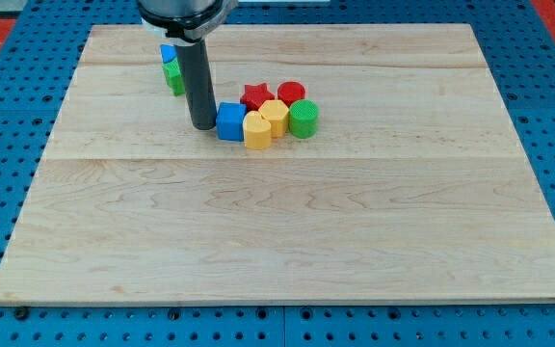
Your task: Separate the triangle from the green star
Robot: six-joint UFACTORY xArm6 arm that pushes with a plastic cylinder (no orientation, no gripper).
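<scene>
My tip (203, 126) rests on the board just left of a blue cube (230, 121), touching or nearly touching it. Behind the rod, at the view's upper left, a small blue block (167, 53), likely the triangle, sits against a green block (172, 76), likely the green star. The rod partly hides both, so their shapes are unclear. My tip is below and to the right of that pair.
A tight cluster lies right of my tip: the blue cube, a yellow heart (256, 131), a yellow hexagon (275, 116), a red star (255, 95), a red round block (291, 93) and a green cylinder (303, 119). The wooden board (287, 241) sits on a blue pegboard.
</scene>
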